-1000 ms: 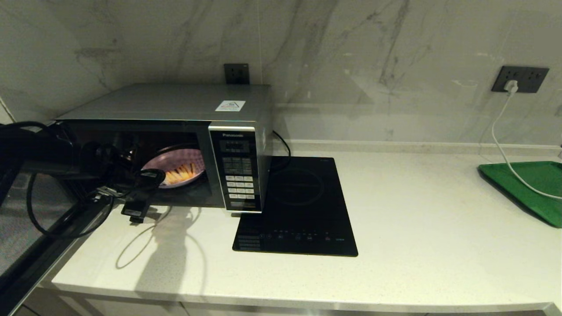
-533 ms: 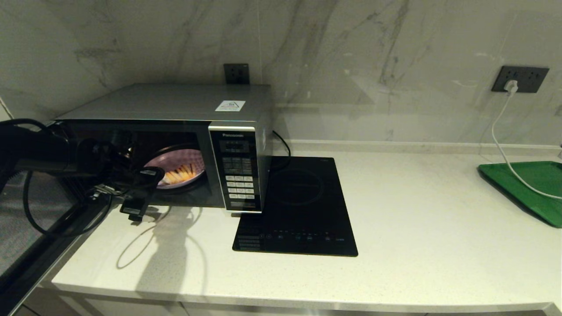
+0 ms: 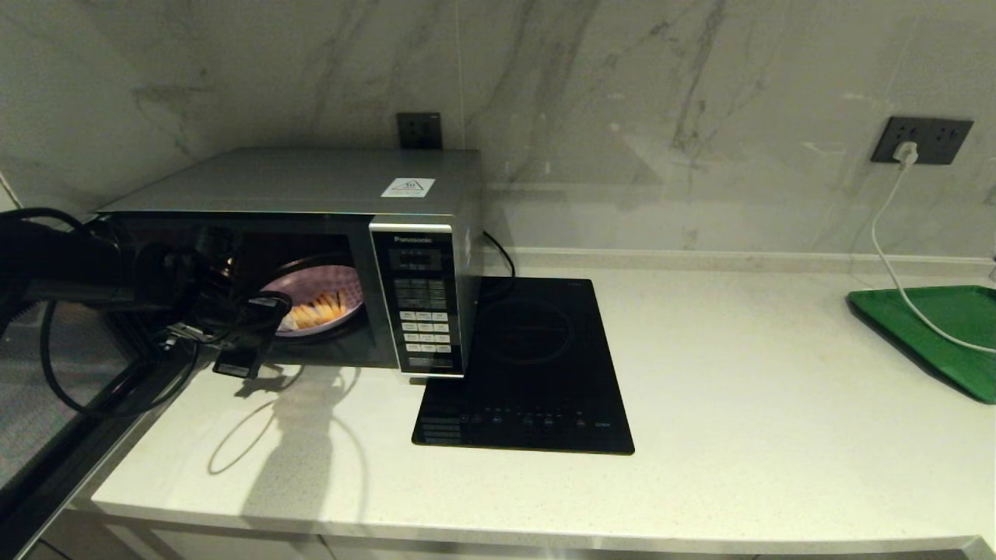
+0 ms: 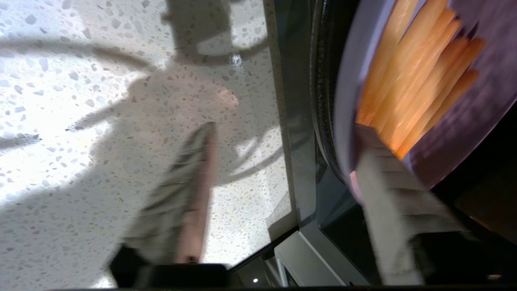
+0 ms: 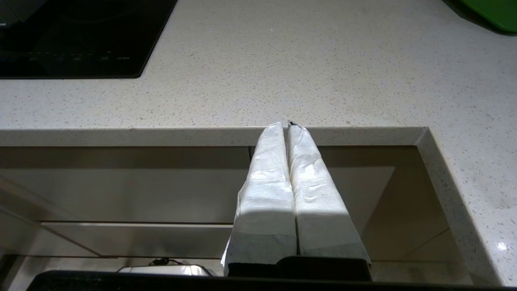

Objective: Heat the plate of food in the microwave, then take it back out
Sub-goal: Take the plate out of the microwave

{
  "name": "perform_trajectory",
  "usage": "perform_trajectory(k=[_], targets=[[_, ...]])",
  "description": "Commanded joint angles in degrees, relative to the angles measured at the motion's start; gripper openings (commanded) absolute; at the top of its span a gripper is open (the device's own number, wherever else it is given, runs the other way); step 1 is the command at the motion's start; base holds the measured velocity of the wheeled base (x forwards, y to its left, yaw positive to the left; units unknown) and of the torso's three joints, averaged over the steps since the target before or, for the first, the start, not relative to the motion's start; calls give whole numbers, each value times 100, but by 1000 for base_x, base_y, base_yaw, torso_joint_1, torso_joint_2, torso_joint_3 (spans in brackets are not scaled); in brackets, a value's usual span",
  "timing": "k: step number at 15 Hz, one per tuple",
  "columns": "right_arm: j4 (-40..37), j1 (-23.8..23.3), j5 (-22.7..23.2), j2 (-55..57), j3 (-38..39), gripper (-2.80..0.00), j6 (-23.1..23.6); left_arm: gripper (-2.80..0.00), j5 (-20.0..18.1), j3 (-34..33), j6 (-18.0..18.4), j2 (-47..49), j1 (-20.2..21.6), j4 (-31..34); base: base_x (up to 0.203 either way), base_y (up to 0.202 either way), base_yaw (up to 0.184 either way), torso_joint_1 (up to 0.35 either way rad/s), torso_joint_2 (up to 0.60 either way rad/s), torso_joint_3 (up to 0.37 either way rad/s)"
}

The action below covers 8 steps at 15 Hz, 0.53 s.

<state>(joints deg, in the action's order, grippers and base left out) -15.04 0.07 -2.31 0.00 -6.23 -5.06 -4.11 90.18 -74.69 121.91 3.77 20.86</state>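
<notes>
While the plate of food [image 3: 315, 305] sits in the microwave [image 3: 327, 233], the left gripper [image 4: 282, 133] straddles its rim, unclosed.

A home-style kitchen — a pale speckled stone countertop [image 3: 700, 404] runs beneath a marble-veined wall [image 3: 622, 117]. A silver microwave [image 3: 311, 187] sits beside a black induction hob [image 3: 537, 365] — dark wall sockets [image 3: 922, 140] and a green tray [image 3: 934, 334] complete it.

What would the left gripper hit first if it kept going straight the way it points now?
The plate of food. The left gripper points into the microwave with its jaws astride the near rim, one finger already over it. Going on, it would probably push the plate or reach the fries.
</notes>
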Motion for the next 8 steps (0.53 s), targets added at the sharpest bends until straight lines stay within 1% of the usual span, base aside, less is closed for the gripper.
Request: perform_trajectory(k=[1,8], targets=[[-7,1,1,0,-1,-280,-3,-280,7,-18,-37,61,1,15,0,0,0,0,0,0],[-7,1,2,0,-1,-280,-3,-280,-2,-1,-19,44,-16,138,0,0,0,0,0,0]])
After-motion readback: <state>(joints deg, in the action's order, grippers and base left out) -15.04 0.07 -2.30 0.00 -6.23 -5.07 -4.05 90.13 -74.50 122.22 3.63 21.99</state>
